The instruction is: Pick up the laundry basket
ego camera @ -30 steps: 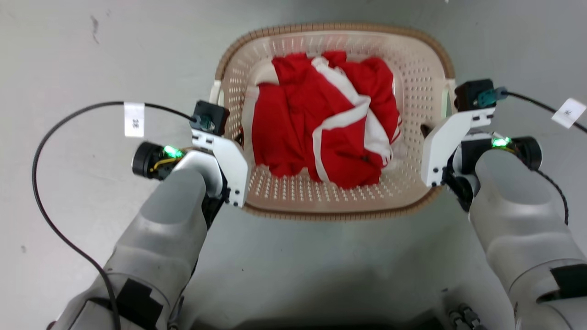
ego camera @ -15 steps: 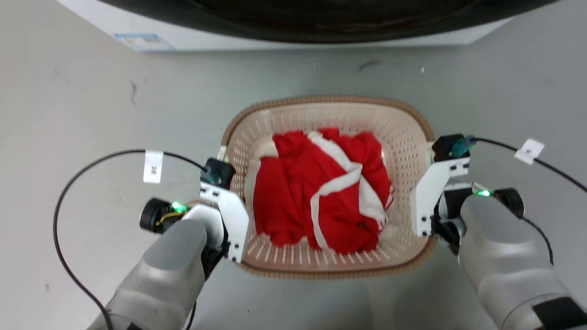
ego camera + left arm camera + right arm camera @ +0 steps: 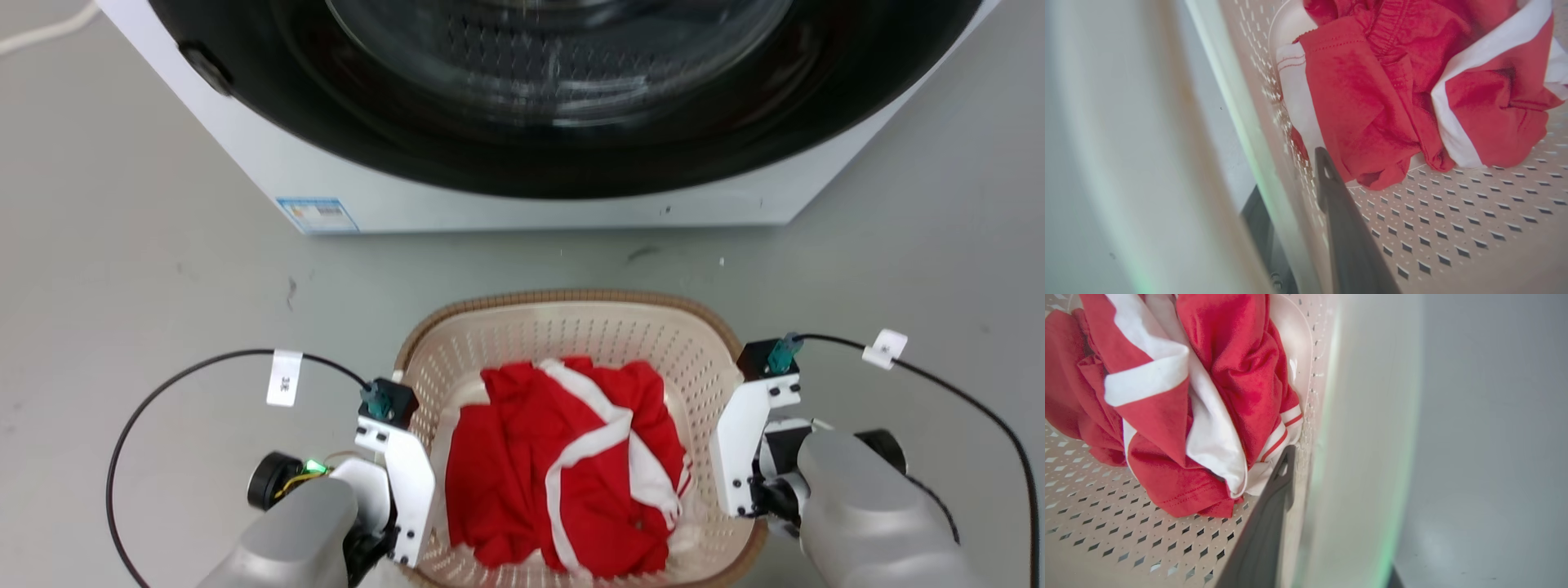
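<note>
The laundry basket (image 3: 571, 325) sits between my two arms, a little short of the washing machine (image 3: 522, 200), with a red and white garment (image 3: 571, 482) bunched inside it. My left gripper (image 3: 1290, 175) pinches the basket's left wall, one dark finger inside against the perforated plastic and the other outside under the rim. My right gripper (image 3: 1310, 477) pinches the right wall the same way, its inner finger touching the cloth's edge.

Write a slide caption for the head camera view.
Jaws of both arms grip the side walls of a laundry basket holding red-and-white clothing, before a washing machine.
</note>
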Tool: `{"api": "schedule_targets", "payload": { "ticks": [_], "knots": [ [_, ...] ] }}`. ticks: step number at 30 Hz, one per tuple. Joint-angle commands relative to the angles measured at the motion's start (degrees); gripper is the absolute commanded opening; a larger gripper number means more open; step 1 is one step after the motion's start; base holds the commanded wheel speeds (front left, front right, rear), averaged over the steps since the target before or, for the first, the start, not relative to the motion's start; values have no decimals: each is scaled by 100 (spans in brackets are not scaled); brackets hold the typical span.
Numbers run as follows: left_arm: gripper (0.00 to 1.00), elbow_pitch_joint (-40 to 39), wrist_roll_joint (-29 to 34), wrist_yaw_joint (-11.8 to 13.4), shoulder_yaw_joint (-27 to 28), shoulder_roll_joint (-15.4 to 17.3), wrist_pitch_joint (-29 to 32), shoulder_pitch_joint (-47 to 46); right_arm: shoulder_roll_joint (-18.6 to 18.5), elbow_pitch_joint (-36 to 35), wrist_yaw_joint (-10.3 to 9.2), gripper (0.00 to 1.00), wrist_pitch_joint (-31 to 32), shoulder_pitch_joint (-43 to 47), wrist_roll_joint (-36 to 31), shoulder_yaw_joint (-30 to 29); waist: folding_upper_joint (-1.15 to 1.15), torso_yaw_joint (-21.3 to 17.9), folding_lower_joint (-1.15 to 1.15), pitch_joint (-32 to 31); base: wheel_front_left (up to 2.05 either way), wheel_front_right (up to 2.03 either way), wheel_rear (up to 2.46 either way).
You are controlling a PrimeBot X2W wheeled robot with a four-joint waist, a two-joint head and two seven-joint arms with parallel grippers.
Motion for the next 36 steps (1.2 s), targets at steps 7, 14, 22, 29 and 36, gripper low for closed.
{"api": "schedule_targets", "payload": {
  "ticks": [7,14,22,29,36],
  "knots": [
    [0,-352,-463,-70,-553,234,281,414,-18,-412,25,0,479,479,553,621,0,22,1,-939,0,0,0],
    [0,-488,-884,-71,-894,388,311,746,-65,-493,44,0,725,881,912,1089,0,41,1,-1653,0,0,0],
    [0,-538,-1247,-70,-1098,562,250,956,-156,-564,45,0,789,1234,1303,1395,0,119,1,-2267,0,0,0],
    [0,-651,-1438,-66,-1279,770,387,934,-225,-576,45,0,916,1279,1540,1630,0,151,1,-2550,0,0,0],
    [0,-803,-1610,-67,-1416,828,548,901,-218,-586,46,0,991,1211,1677,1874,0,117,1,-2662,0,0,0]
  ]
}}
